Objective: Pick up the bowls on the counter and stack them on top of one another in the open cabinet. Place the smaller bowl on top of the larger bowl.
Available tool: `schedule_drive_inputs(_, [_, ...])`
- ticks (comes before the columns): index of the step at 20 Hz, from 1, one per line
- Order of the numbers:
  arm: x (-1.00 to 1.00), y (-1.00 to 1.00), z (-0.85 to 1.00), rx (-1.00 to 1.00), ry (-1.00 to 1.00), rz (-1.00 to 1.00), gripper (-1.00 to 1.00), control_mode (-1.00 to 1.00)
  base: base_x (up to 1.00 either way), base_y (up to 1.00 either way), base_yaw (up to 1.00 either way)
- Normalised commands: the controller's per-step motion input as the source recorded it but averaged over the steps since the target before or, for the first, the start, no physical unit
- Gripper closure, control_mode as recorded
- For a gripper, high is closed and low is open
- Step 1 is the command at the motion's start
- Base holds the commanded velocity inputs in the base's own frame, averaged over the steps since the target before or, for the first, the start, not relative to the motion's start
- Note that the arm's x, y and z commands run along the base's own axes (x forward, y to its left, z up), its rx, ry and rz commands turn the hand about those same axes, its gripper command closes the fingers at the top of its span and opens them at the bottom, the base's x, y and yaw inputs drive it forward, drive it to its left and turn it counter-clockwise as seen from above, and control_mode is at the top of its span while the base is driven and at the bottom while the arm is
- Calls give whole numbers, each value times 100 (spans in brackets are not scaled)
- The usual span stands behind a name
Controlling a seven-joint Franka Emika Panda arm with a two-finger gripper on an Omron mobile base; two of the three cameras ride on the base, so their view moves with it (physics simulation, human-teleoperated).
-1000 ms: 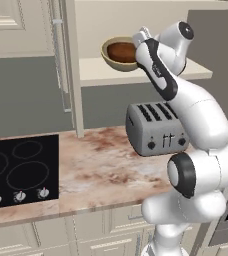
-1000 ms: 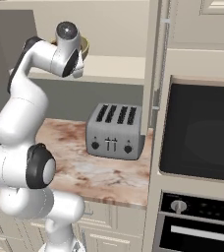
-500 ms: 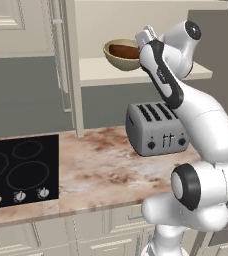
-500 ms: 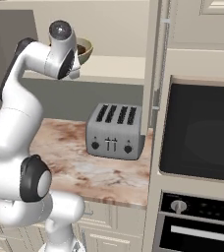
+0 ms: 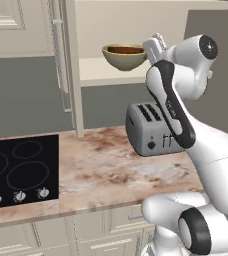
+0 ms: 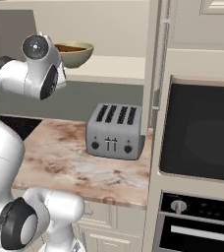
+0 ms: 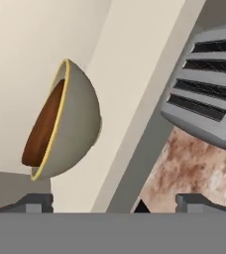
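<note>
Stacked bowls on the shelf of the open cabinet (image 5: 111, 75), with the arm beside them. The smaller bowl (image 5: 124, 49), dark reddish-brown, sits nested inside the larger bowl (image 5: 122, 61), pale olive-beige; in the hand view its brown inside (image 7: 44, 124) shows within the yellow rim of the beige one (image 7: 75, 124). The gripper (image 7: 114, 202) stands with its jaws spread wide and nothing between them, apart from the stack (its white hand (image 5: 155, 47) lies just beside the bowl rim in the left base view). The counter (image 5: 101, 170) below carries a toaster (image 5: 151, 131) and no bowl, so the stacking appears done. The step in hand is judged to be the retreat: drawing the open hand straight away from the rim, without a sideways sweep, should keep the nested pair from being nudged along the shelf, and the elbow needs to clear the toaster.
</note>
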Motion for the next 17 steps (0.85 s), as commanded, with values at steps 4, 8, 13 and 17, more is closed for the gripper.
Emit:
schedule_drive_inputs(4, [-100, 9, -14, 0, -7, -8, -100, -100, 0, 0, 0])
schedule_drive_inputs(8, [-100, 8, -31, 0, -2, -7, -100, -100, 0, 0, 0])
schedule_drive_inputs(13, [-90, 0, -51, 3, 2, -5, -100, -100, 0, 0, 0])
schedule_drive_inputs(17, [-19, 0, -89, 1, 17, -1, -100, -100, 0, 0, 0])
